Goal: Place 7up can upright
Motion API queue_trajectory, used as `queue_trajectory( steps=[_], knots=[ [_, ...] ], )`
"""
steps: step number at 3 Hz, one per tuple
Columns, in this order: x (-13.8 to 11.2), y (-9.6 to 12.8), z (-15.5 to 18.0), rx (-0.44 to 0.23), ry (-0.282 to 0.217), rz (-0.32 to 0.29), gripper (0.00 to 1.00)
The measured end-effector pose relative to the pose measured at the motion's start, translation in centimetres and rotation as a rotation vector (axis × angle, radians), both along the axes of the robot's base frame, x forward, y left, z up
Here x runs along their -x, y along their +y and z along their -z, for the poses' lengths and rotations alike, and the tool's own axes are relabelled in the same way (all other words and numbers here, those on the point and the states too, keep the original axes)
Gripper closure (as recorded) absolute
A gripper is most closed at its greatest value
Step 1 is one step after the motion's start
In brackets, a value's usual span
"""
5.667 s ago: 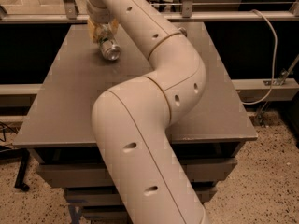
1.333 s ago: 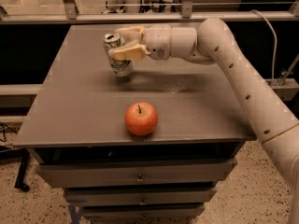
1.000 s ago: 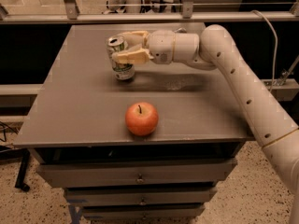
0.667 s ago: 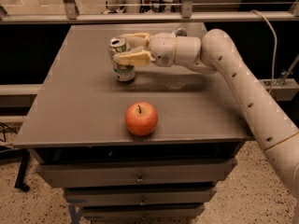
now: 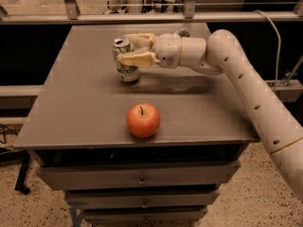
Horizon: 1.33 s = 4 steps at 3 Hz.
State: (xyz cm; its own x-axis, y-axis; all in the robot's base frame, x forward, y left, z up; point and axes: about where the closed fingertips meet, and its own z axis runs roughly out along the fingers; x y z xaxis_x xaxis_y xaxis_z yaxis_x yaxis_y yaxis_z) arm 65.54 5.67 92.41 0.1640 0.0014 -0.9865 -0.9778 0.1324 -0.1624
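The 7up can (image 5: 127,66), silvery-white with green markings, stands upright on the grey table (image 5: 80,103), left of the middle and toward the back, leaning very slightly. Its base appears to rest on the tabletop. My gripper (image 5: 124,48) reaches in from the right. Its tan fingers (image 5: 138,58) are opening around the can's upper half, one on the near side and one on the far side. The white arm (image 5: 227,56) stretches away to the right.
A red apple (image 5: 143,120) sits near the table's front edge, in front of the can. Drawers (image 5: 142,178) are below the tabletop. A metal rail (image 5: 151,17) runs behind the table. A cable (image 5: 277,37) hangs at the right.
The gripper has carried the can a little right and down until it stands on the table. Much earlier the can lay at the table's far side.
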Motion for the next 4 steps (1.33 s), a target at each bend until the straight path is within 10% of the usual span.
queue_trajectory(
  steps=[2, 4],
  knots=[
    [0.2, -0.5, 0.3, 0.012, 0.003, 0.001, 0.00],
    [0.6, -4.7, -2.2, 0.086, -0.029, 0.081, 0.00]
  ],
)
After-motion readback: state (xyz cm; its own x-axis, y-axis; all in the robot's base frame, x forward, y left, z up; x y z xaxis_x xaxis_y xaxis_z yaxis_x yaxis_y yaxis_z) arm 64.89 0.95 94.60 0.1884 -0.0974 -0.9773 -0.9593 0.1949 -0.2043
